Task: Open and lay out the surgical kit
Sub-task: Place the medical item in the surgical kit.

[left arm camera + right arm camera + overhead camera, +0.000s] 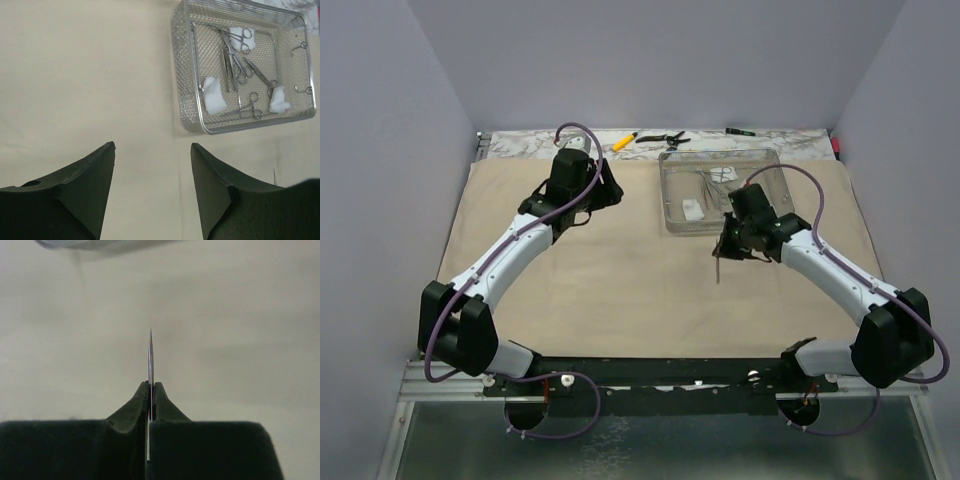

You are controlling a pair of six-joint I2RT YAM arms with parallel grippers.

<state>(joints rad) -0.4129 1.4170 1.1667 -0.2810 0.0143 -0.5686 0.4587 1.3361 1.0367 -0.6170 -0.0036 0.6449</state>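
The beige cloth wrap (620, 290) lies spread flat over the table. At its back right stands the rectangular steel mesh basket, whose wall (186, 100) also shows in the left wrist view. Inside it lie several steel ring-handled clamps (235, 55) and white gauze balls (215, 95). My right gripper (725, 245) hangs just in front of the basket, shut on the thin tweezers (150, 355), which stick out past its fingertips (151, 385) over bare cloth. My left gripper (152, 146) is open and empty above the cloth, left of the basket (608, 188).
On the marble strip behind the cloth lie a yellow pen (624, 141), black-handled pliers (660, 138) and a small dark tool (740, 131). Grey walls close in both sides and the back. The arm bases sit on the rail at the near edge.
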